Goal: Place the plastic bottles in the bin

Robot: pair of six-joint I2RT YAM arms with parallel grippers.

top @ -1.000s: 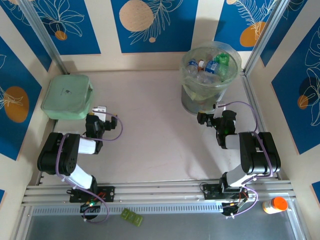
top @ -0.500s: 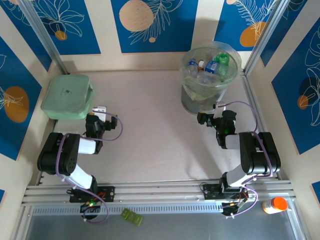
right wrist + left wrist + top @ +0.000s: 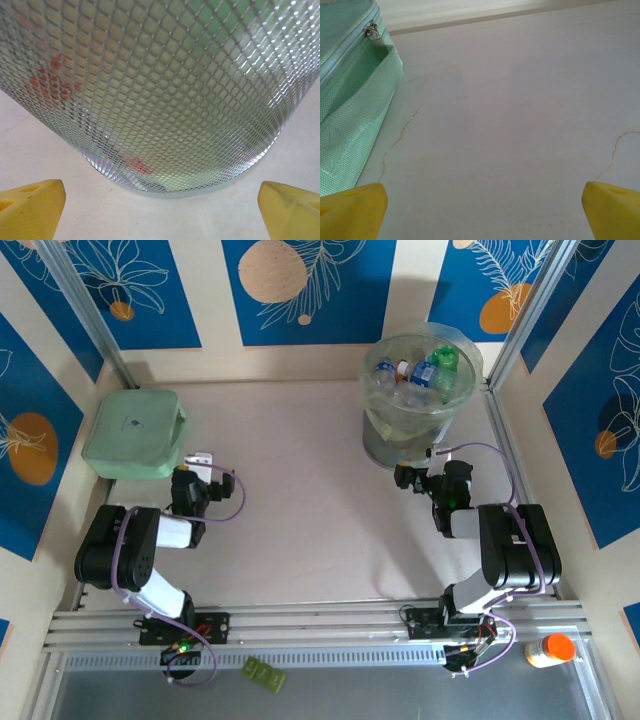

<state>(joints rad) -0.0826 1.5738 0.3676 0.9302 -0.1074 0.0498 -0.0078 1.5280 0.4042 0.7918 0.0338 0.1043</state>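
Nothing is found changed over the last second in the top view: both arms are kept in the same folded pose and no object has been moved, so no transfer is judged under way. At far left a flat pale-green box is seen lying lidded, with the left claw parked just beside its near right corner, released, jaws spread wide and nothing held. The middle of the surface is seen bare, with no bottle left lying on it. Further right, the bin is placed at the far right of the surface, and the plastic bottles are piled inside it up near the rim, blue labels and a green bottle showing. The right claw is pointed at the base of the bin, near but apart from it, also released and empty. At the near right, off the surface, an orange-capped bottle is left lying. The task is judged essentially finished. The pile in the bin is given by the top view alone; from the right wrist view the diamond-textured wall is shown close up, with blurred red and green shapes behind it, and from the left wrist view the box's zipper and mesh side pocket are shown.
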